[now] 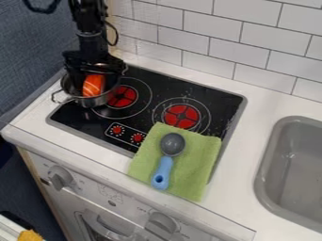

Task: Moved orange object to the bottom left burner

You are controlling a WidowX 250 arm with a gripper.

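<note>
From where I stand, the white counter (242, 193) takes up the most room, then the black stove top (157, 79) set into it, with the grey sink (267, 174) off to the right. The robot arm (89, 21) comes down at the upper left; its gripper (94, 80) is at the metal pot, around the orange thing, though I can't tell whether it's clamped on it or spread apart. The green cloth (189, 179) lies over the stove's front edge, larger than the pot (94, 101), and the blue-handled spoon (165, 162) rests on it. Smallest is the orange thing (93, 84) with pale stripes, inside the pot. I'd guess it's light, fairly firm, a bit slick and hard to break; I'd pinch it across the middle of its sides. I count one orange thing, one pot, one cloth, one spoon and two red burners (181, 116).
</note>
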